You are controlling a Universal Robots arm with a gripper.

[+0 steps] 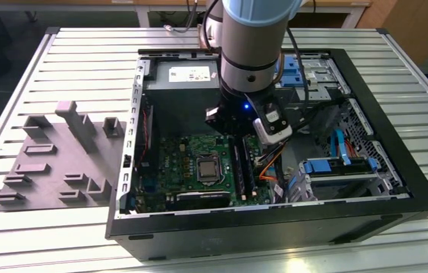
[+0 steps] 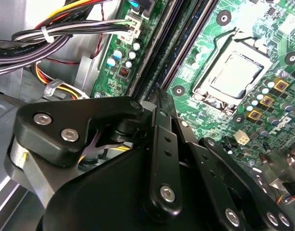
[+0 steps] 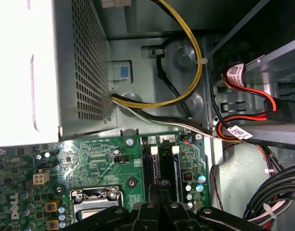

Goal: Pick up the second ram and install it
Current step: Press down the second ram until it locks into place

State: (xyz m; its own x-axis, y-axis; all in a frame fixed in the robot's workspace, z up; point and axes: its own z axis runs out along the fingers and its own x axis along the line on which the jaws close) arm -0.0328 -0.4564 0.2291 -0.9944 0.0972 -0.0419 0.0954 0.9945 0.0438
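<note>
Exterior view: gripper [image 1: 233,132] sits low inside the PC case [image 1: 395,210], centre frame, directly over the motherboard [image 1: 191,153] memory slots, where the second ram [image 1: 240,162] looks already stood in. Second wrist view: jaws look clenched together, tip [image 2: 157,96] at the slot end; can't tell if anything's pinched between them. First wrist view: gripper [image 3: 159,208] lines up with the slots [image 3: 160,166], so I'd call this the seating step, which needs straight, even downward pressure until the latches close.
</note>
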